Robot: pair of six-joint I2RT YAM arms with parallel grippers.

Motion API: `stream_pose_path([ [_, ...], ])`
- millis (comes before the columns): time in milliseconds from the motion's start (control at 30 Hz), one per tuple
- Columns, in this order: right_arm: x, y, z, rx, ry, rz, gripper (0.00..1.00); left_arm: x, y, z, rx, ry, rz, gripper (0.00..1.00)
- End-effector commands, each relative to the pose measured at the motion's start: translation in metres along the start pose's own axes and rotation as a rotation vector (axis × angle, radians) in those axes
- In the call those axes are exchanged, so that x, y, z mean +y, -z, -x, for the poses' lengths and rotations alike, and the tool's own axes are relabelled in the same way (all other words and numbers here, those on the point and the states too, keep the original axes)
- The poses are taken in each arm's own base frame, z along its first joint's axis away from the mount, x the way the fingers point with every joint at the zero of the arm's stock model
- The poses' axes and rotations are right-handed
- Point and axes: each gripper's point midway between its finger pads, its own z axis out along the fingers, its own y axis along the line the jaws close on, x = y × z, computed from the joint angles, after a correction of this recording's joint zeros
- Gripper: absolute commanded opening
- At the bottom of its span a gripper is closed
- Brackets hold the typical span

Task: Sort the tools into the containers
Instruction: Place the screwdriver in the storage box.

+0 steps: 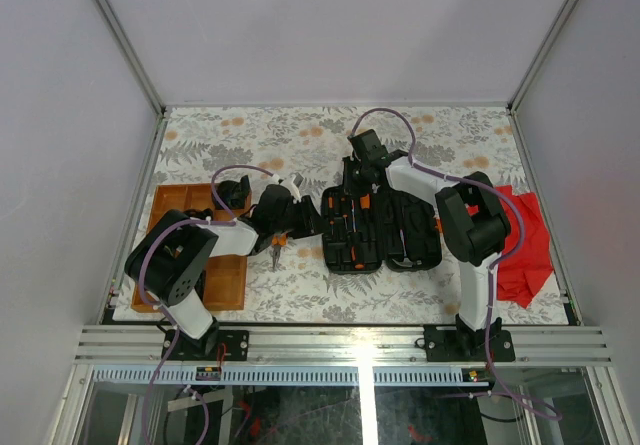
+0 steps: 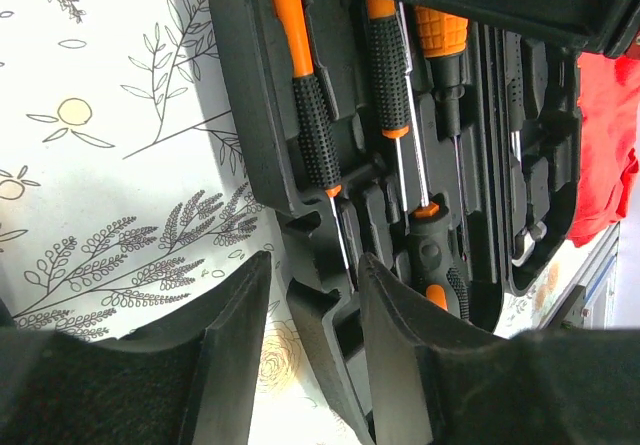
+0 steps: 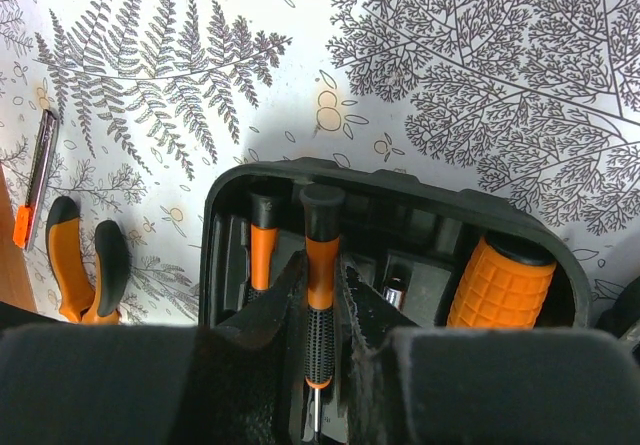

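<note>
The black tool case point(image 1: 380, 230) lies open mid-table with several orange-and-black screwdrivers in its slots. My right gripper point(image 1: 352, 187) is at the case's far end. In the right wrist view it point(image 3: 322, 280) is shut on a slim precision screwdriver point(image 3: 322, 245) that lies in the case point(image 3: 390, 180), beside another driver point(image 3: 262, 245) and a fat orange handle point(image 3: 500, 285). My left gripper point(image 1: 300, 215) is open at the case's left edge. In the left wrist view its fingers point(image 2: 235, 335) straddle the case rim point(image 2: 320, 315). Orange-handled pliers point(image 1: 275, 250) lie on the cloth.
The wooden tray point(image 1: 170, 205) sits at the left, under my left arm. A red cloth point(image 1: 525, 240) lies at the right edge. In the right wrist view the pliers point(image 3: 85, 265) and a slim silver tool with an orange end point(image 3: 35, 175) lie left of the case.
</note>
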Motion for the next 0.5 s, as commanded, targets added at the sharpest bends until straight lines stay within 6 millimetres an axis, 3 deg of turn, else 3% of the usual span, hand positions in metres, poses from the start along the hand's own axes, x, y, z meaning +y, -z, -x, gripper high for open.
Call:
stream_pose_path([
  [0, -0.004, -0.001, 0.016, -0.035, -0.021, -0.02, 0.1, -0.003, -0.003, 0.011, -0.027, -0.028, -0.005, 0.38],
  [233, -0.004, 0.003, 0.02, -0.047, -0.026, -0.024, 0.32, -0.002, -0.003, 0.011, -0.03, -0.028, 0.002, 0.38],
  [467, 0.0, 0.018, 0.028, -0.081, -0.011, -0.025, 0.36, -0.003, -0.004, 0.012, -0.028, -0.028, 0.002, 0.37],
])
